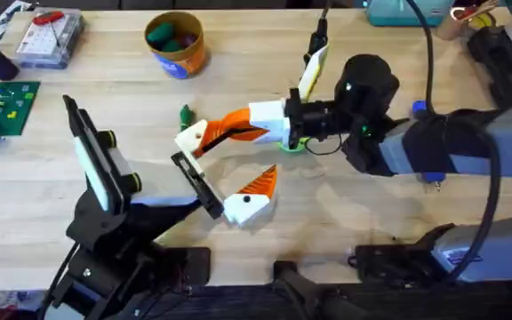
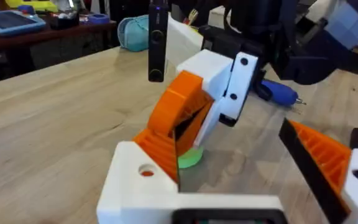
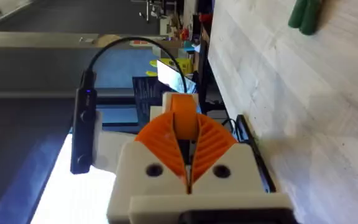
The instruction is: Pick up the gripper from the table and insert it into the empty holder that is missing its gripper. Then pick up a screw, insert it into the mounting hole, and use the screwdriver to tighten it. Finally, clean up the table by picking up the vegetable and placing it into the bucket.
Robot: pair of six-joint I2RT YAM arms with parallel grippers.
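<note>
Stage one, fitting the part, is under way. All later stages are open.

1. Fitting. The right claw (image 1: pixel 229 124) is pressed together on the orange finger (image 3: pixel 183 115), which sits between its two ribbed pads. It holds this part against the white holder (image 1: pixel 188 140), at about 9 o'clock from the claw. The holder is one end of the left claw (image 1: pixel 225 160), whose two mounts stand spread along the black rail (image 1: pixel 196 184). The other mount, at 4 o'clock from the holder, carries its own orange wedge (image 1: pixel 262 182). In the left wrist view the finger touches the holder, but whether it is fully seated cannot be told.

2. Screw. The mounting hole (image 2: pixel 146 171) on the holder appears unfilled by any screw head. No screw can be made out on the table. The blue screwdriver (image 2: pixel 278 93) lies on the table under the right arm, at about 3 o'clock from the right claw. Judged untouched.

3. Clean-up. The small dark-green vegetable (image 1: pixel 185 114) lies on the table just at 12 o'clock from the holder. The orange bucket (image 1: pixel 191 55) stands farther off in the same direction, near the table's far edge. This stage is not done.

A flat green disc (image 1: pixel 293 144) lies under the right claw's wrist.
</note>
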